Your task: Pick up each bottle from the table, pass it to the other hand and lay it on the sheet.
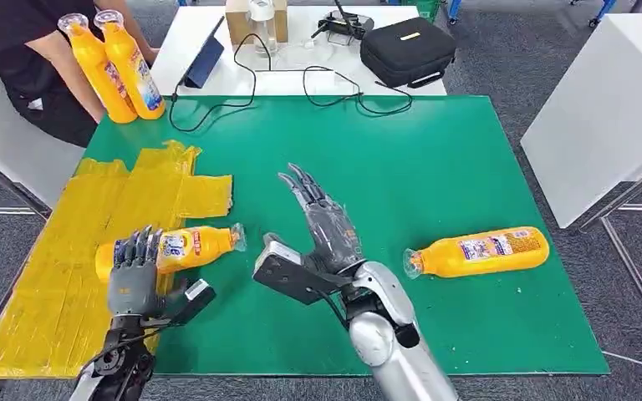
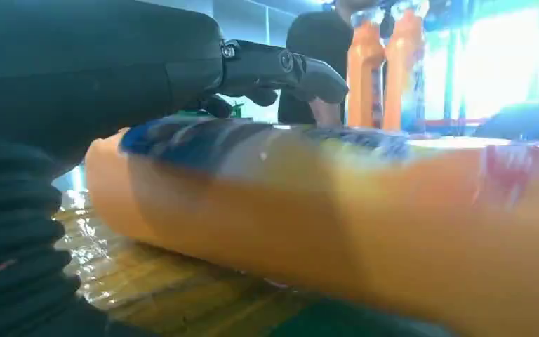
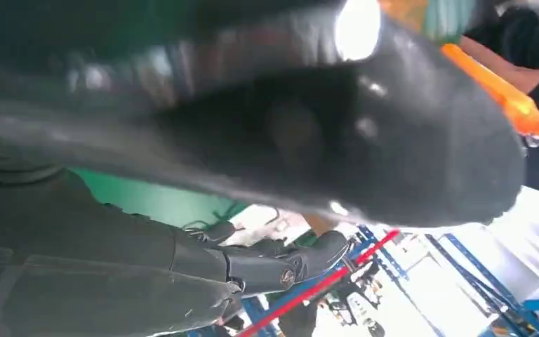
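Note:
An orange bottle (image 1: 188, 247) lies on its side at the right edge of the yellow sheet (image 1: 50, 284), its clear cap end out over the green table (image 1: 435, 167). My left hand (image 1: 134, 276) sits at the bottle's base end. Its fingers (image 2: 281, 70) arch over the bottle (image 2: 337, 217) and its thumb is spread away from it. My right hand (image 1: 322, 230) hovers over the middle of the table, fingers stretched out, holding nothing. A second orange bottle (image 1: 481, 252) lies on its side on the green to the right of that hand.
Two more orange bottles (image 1: 117, 67) stand upright at the table's back left corner, beside a person in black (image 1: 25, 58). Behind the green table, a white table carries cables (image 1: 251, 83), a black case (image 1: 407, 50) and a tablet (image 1: 205, 58). A white table (image 1: 610, 109) stands at the right.

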